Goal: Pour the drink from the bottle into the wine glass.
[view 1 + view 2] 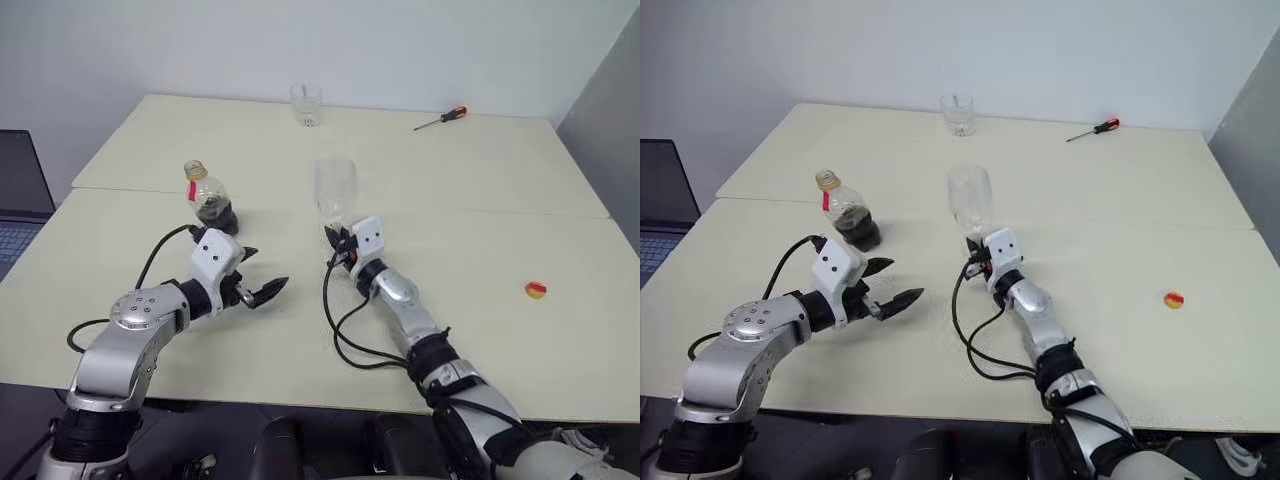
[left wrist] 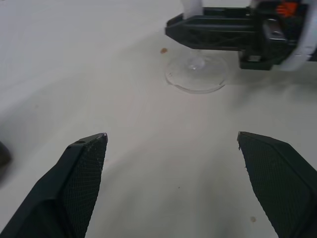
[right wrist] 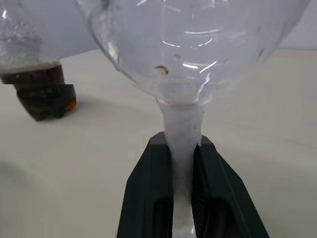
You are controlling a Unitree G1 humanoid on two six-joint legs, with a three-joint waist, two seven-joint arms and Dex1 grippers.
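Note:
The bottle [image 1: 205, 198] stands upright on the table's left half, with a red band at its neck and the dark brown drink [image 1: 216, 214] low inside it. My left gripper [image 1: 262, 270] hovers open just in front and to the right of it, with nothing between its fingers. The wine glass [image 1: 335, 188] stands upright at the table's middle. My right gripper [image 3: 182, 148] is shut on its thin stem, right under the empty bowl. The glass's round foot [image 2: 197, 75] shows at the table surface in the left wrist view.
A short clear tumbler [image 1: 306, 104] stands at the far edge, with a red-handled screwdriver [image 1: 441, 118] to its right. A small yellow and red object [image 1: 536, 290] lies on the right side. A laptop [image 1: 15, 200] sits off the table's left edge.

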